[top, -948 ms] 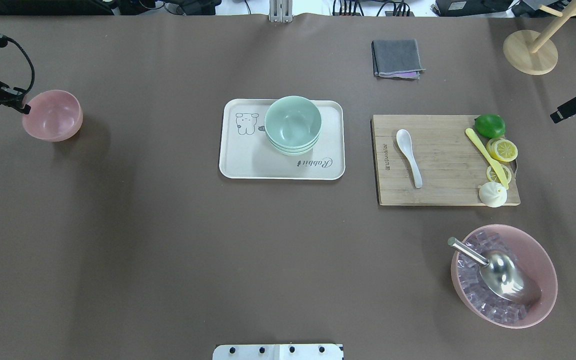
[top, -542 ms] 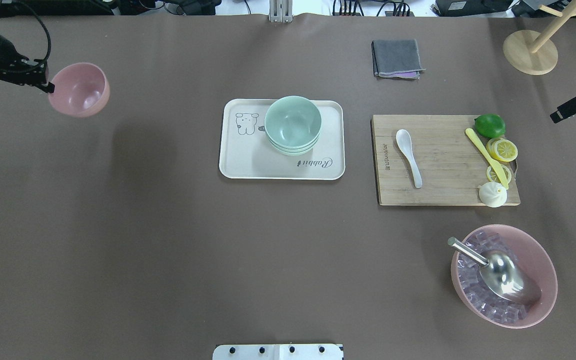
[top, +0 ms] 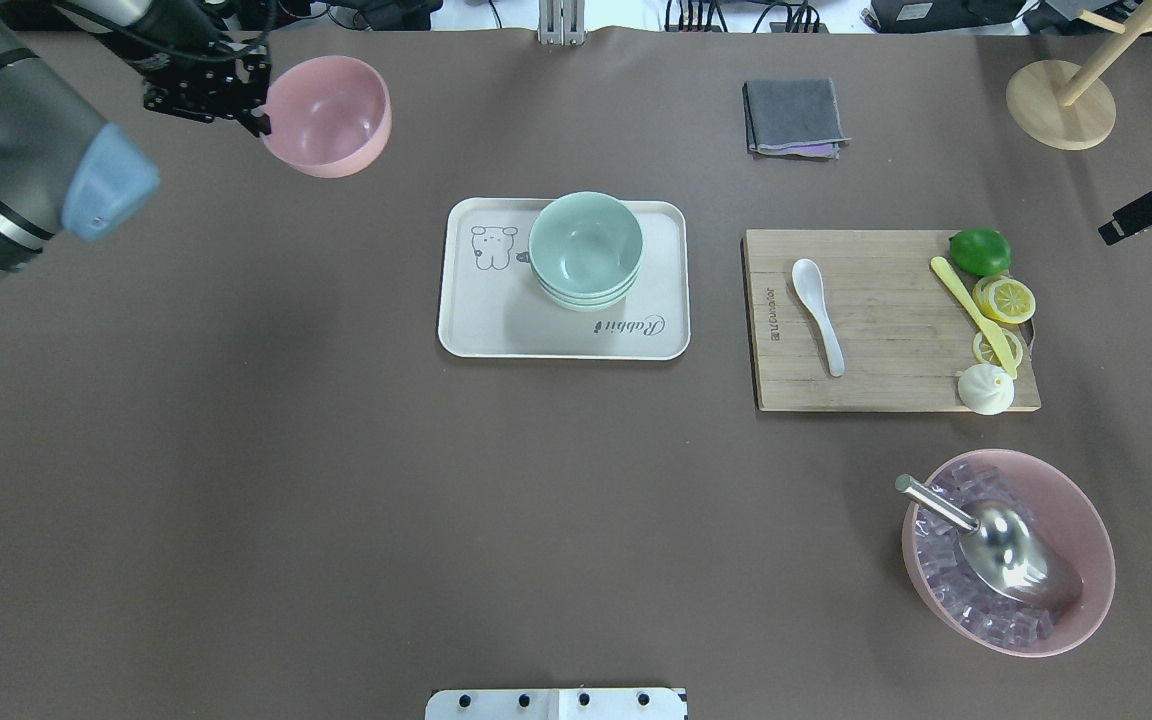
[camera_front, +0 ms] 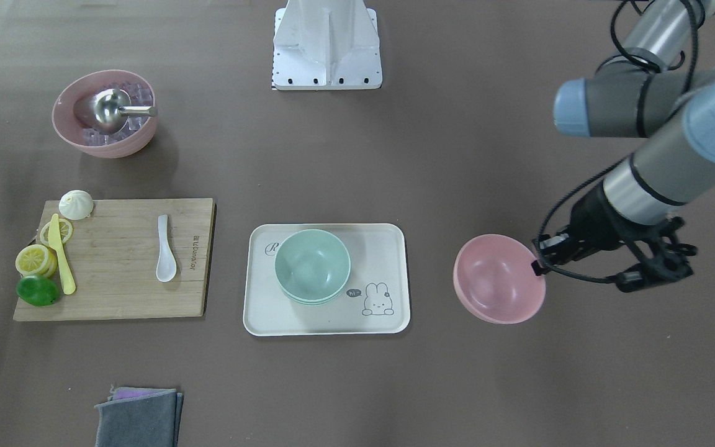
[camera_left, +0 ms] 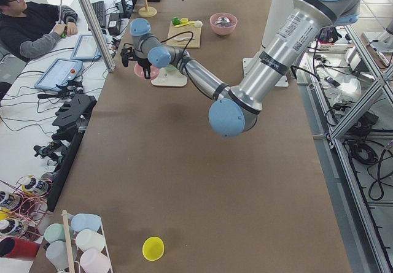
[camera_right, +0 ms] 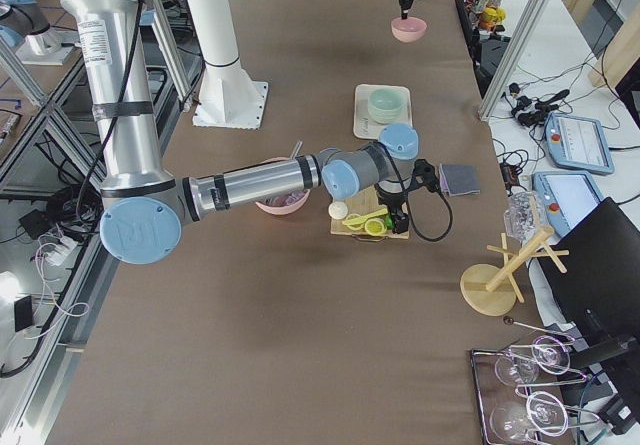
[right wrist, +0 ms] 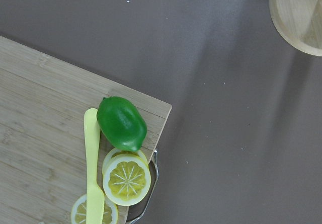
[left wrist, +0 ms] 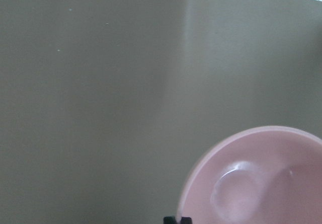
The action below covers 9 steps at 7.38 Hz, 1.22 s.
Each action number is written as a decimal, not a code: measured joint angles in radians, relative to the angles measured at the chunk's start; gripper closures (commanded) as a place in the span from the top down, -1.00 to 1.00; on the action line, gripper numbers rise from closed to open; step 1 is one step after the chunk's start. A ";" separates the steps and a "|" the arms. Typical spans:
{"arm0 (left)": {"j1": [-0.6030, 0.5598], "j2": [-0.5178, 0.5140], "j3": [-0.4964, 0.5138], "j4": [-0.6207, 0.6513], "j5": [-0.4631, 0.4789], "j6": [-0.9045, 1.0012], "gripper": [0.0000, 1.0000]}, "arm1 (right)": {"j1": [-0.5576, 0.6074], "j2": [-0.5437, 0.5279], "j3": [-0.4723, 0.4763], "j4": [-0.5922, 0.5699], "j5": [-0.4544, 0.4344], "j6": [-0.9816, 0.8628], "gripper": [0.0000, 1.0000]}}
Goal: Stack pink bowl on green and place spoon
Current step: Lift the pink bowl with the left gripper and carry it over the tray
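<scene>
My left gripper [top: 258, 115] is shut on the rim of the small pink bowl [top: 331, 115] and holds it upright in the air, to the far left of the tray. The bowl also shows in the front view [camera_front: 497, 279] and the left wrist view [left wrist: 261, 183]. Stacked green bowls [top: 586, 245] stand on the cream tray [top: 496, 320]. The white spoon [top: 818, 310] lies on the wooden cutting board [top: 886, 380]. My right gripper [top: 1111, 232] hovers at the right edge, beyond the board. I cannot tell whether it is open or shut.
A lime [top: 979, 251], lemon slices [top: 1006, 300], a yellow knife [top: 971, 312] and a white bun [top: 985, 389] sit at the board's right end. A large pink bowl [top: 1086, 520] with ice cubes and a metal scoop stands front right. A grey cloth [top: 794, 116] and a wooden stand [top: 1061, 105] are at the back.
My left gripper has lifted the pink bowl off the table and carried it right and toward the far edge, closer to the tray. The right arm has not moved.
</scene>
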 measured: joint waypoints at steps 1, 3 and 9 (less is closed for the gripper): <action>0.057 -0.067 -0.010 0.051 0.038 -0.083 -1.00 | 0.000 0.000 0.000 0.000 0.000 0.000 1.00; 0.160 -0.188 0.045 0.084 0.102 -0.217 -1.00 | 0.000 0.000 0.000 0.000 0.001 0.000 1.00; 0.317 -0.304 0.229 0.022 0.249 -0.330 -1.00 | 0.000 0.000 -0.001 -0.001 0.000 0.003 1.00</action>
